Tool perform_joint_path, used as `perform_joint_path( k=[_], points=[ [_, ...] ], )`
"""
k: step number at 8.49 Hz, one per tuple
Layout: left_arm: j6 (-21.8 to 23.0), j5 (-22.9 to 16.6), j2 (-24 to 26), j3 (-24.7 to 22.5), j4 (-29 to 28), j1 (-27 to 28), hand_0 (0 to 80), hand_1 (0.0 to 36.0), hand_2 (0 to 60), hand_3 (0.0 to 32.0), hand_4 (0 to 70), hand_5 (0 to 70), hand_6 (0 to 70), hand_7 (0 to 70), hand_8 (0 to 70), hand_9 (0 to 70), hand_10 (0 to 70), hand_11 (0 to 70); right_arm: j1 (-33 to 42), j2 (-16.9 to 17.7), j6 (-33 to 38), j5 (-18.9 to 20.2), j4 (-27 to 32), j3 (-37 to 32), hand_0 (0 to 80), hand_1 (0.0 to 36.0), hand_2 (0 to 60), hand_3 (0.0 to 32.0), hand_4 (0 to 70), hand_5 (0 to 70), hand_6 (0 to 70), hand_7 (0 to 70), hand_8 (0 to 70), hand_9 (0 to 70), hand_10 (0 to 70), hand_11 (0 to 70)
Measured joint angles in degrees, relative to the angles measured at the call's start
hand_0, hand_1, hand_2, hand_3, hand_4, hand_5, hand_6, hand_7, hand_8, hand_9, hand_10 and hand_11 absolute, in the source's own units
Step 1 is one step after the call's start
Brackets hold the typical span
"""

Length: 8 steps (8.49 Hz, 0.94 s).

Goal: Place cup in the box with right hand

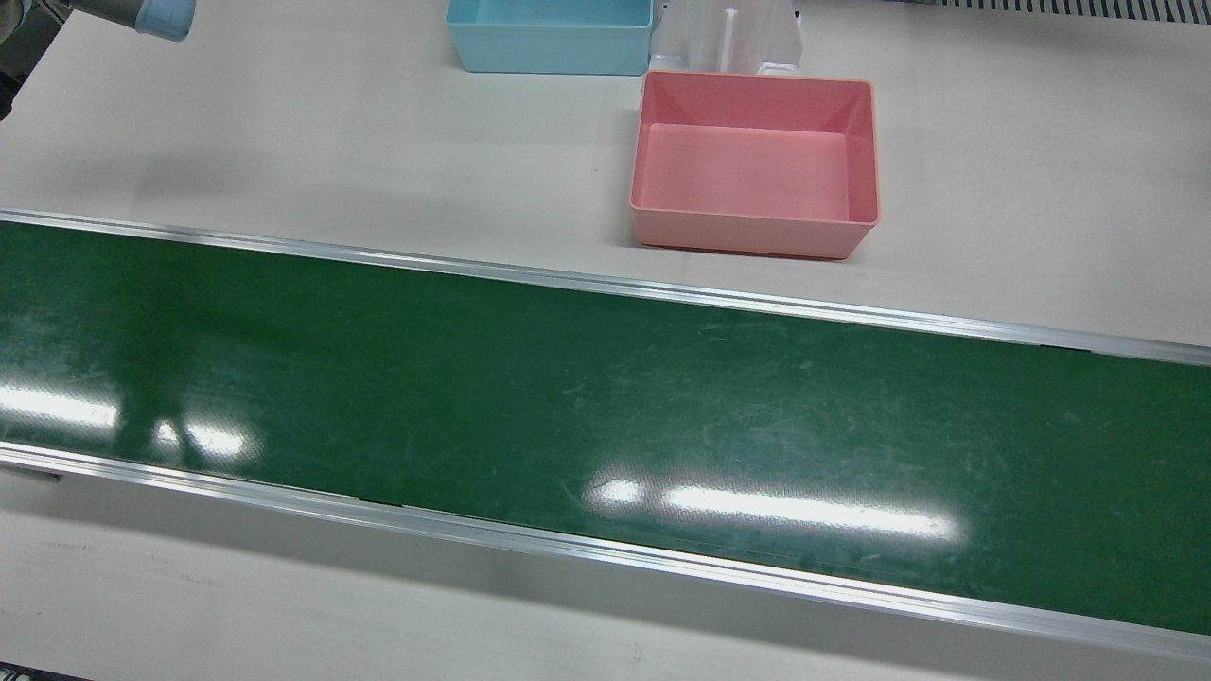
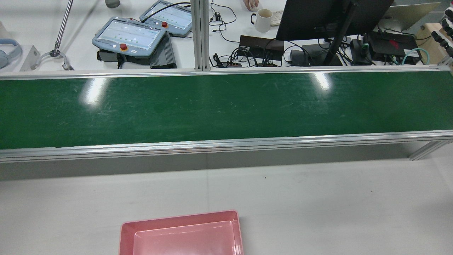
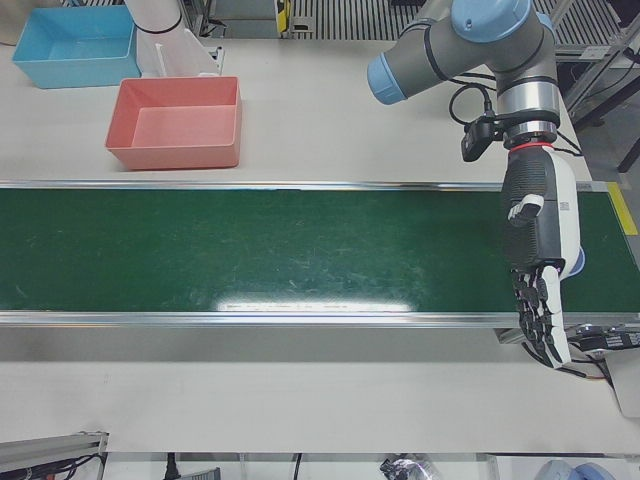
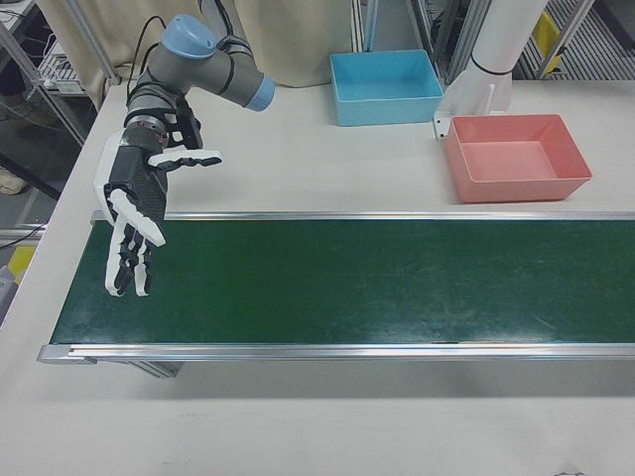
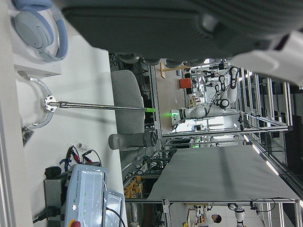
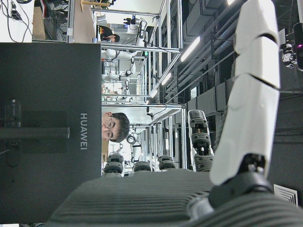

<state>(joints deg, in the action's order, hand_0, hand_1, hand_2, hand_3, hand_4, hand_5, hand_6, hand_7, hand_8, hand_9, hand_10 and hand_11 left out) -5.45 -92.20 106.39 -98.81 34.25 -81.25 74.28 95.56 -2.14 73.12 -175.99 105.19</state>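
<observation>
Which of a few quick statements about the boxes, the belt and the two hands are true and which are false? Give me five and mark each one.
1. The pink box has nothing in it. True.
2. A cup is standing on the green conveyor belt. False: the belt is bare in every view, and no cup shows on it.
3. The right hand is open, fingers apart, holding nothing. True.
4. The blue box sits on the conveyor belt. False: it sits on the white table, behind the belt, on the robot's side.
5. The left hand is shut on a cup. False: it hangs open over the belt's end, fingers pointing down, holding nothing.
</observation>
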Motion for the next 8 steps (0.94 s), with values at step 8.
perform_joint_path(
  k=[8],
  points=[
    [0.1, 0.0, -0.1, 0.0, -0.2, 0.0, 0.0, 0.0, 0.0, 0.0, 0.0, 0.0, 0.0, 0.0, 0.0, 0.0, 0.0, 0.0, 0.0, 0.0, 0.1, 0.0, -0.1, -0.1, 53.8, 22.0, 12.2, 1.8, 16.2, 6.3, 3.1, 11.1, 2.6, 3.1, 6.5, 11.2]
  ],
)
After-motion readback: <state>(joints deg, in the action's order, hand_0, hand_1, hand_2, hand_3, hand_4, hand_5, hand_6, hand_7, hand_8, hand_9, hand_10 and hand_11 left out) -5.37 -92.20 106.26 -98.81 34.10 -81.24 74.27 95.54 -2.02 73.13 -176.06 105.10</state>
